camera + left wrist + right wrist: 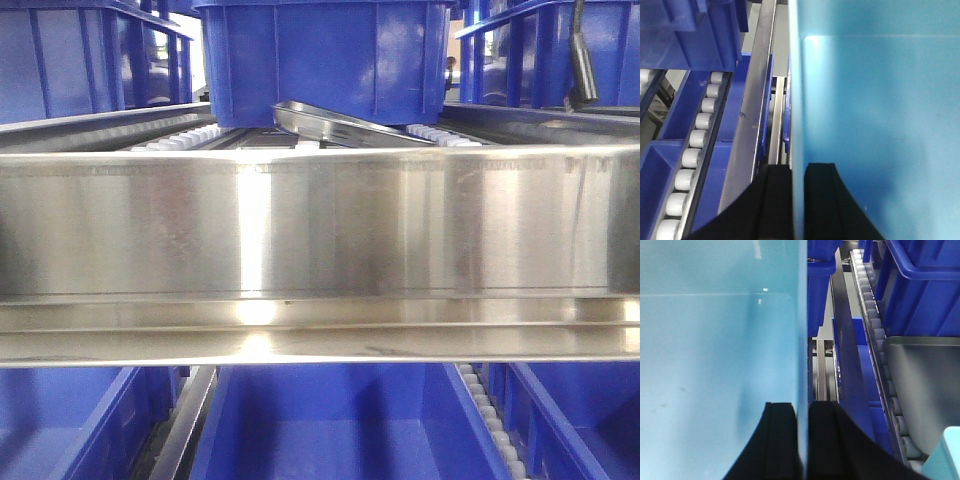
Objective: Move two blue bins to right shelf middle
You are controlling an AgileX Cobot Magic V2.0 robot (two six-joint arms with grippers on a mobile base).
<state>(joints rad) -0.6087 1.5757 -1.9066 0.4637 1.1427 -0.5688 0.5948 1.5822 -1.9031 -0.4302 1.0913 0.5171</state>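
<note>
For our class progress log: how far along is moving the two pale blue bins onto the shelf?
Done: nothing visible; the front view shows only dark blue bins around the stainless front rail. In hand: the left tool and right tool each clamp a wall of a pale blue bin. Remaining: placing it on the tier, then the second bin.

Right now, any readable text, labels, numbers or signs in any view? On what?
No text is readable.
On the steel front rail: faint marks near its top right edge, too blurred to read.
On the pale blue bin: plain walls, no label.
On the dark blue bins: no label visible.
</note>
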